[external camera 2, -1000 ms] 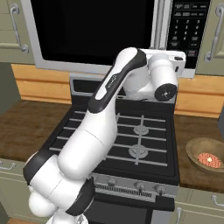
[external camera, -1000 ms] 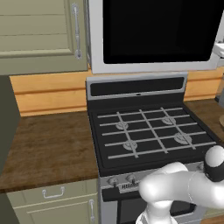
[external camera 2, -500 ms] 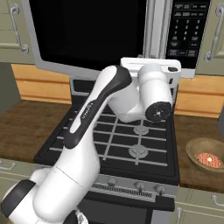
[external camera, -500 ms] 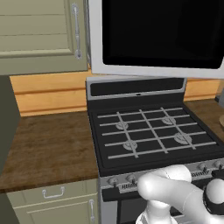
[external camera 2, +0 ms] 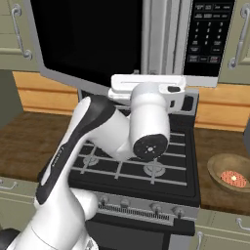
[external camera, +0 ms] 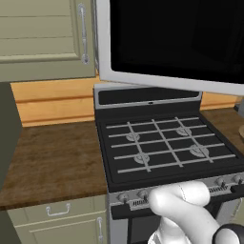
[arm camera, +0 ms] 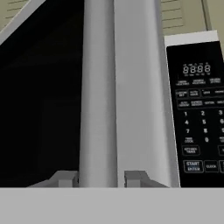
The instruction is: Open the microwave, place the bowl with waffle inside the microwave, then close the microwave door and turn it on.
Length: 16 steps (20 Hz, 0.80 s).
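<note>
The end effector (arm camera: 98, 178) is clenched around the long vertical silver bar handle (arm camera: 97, 92) of the black-glass, silver-framed microwave door (external camera: 171, 43), which stands slightly ajar. The small tan wooden bowl with waffle (external camera 2: 230, 175) sits on the brown worktop (external camera 2: 222, 146) at lower right. Pulling off the door's arc could make the fingers slip off the handle.

Microwave door (external camera: 171, 43): glossy black glass, brushed silver metal frame. Counter (external camera: 47, 157): matt dark wood grain. Bowl (external camera 2: 230, 175): smooth tan wood.
</note>
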### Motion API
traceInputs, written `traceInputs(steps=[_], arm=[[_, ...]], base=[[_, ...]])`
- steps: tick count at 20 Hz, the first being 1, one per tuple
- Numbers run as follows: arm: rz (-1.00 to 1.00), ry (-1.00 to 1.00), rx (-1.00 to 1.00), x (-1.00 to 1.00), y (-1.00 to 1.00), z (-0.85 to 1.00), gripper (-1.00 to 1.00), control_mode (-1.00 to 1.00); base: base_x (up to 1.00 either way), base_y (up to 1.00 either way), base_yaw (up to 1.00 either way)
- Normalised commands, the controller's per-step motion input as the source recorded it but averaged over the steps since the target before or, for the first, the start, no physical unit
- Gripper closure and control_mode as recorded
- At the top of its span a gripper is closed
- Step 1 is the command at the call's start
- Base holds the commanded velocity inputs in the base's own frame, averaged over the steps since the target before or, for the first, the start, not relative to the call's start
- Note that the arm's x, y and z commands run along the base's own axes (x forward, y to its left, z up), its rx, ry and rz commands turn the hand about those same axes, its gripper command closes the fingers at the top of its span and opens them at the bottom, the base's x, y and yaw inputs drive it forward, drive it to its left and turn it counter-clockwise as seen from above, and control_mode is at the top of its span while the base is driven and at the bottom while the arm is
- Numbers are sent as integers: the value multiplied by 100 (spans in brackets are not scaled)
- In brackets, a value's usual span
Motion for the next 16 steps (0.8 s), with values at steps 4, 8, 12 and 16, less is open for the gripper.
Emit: traceInputs(steps=[4,8,12,16], arm=[[0,0,-5,-70,19,0,100,-100],[0,0,-4,-68,17,0,100,-100],[0,0,-1,-48,7,0,100,-100],[0,1,0,-23,4,0,100,-100]], base=[[0,0,0],[0,0,0],[0,0,0],[0,0,0]])
